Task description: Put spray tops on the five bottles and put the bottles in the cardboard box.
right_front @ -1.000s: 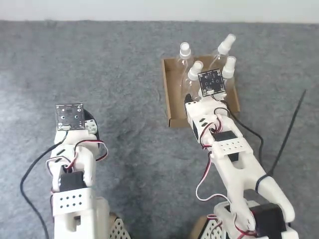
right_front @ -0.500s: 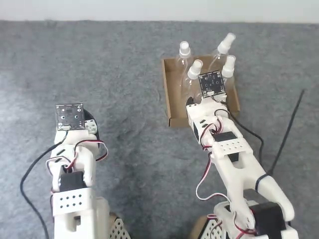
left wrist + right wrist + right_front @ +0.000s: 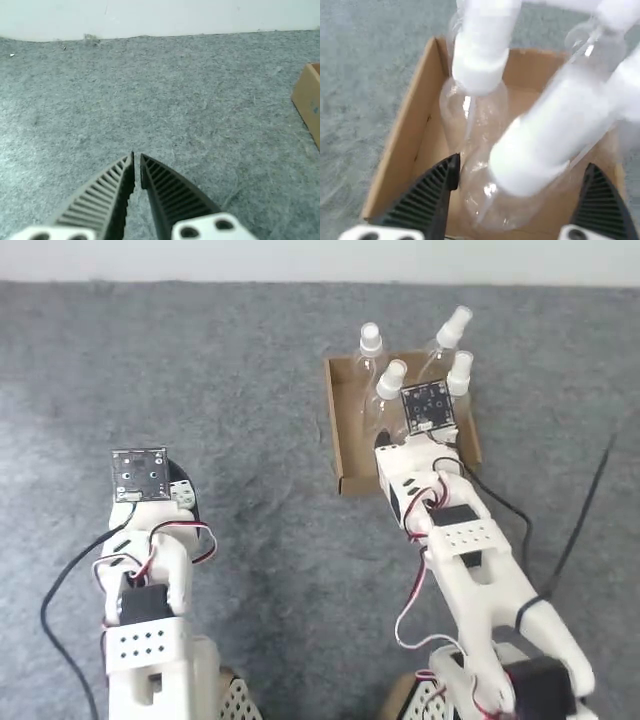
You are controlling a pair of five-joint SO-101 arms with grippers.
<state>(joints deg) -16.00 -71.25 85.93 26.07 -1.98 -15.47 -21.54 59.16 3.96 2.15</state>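
High view: right arm (image 3: 462, 540) edged slightly right over the box (image 3: 335, 425).
Right gripper (image 3: 522, 164): spread around a bottle (image 3: 482, 197) inside the box (probably about to grip it).
Left gripper (image 3: 137, 157): pressed together, well left of the box.

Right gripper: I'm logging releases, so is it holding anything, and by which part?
Nothing held: the right gripper is open, straddling a bottle in the cardboard box.

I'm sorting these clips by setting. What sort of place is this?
Likely a small robotics lab or hobby bench: the white left arm and right arm, wiring exposed, sit on a grey felt-covered table by a plain wall, with a cardboard box of spray bottles.
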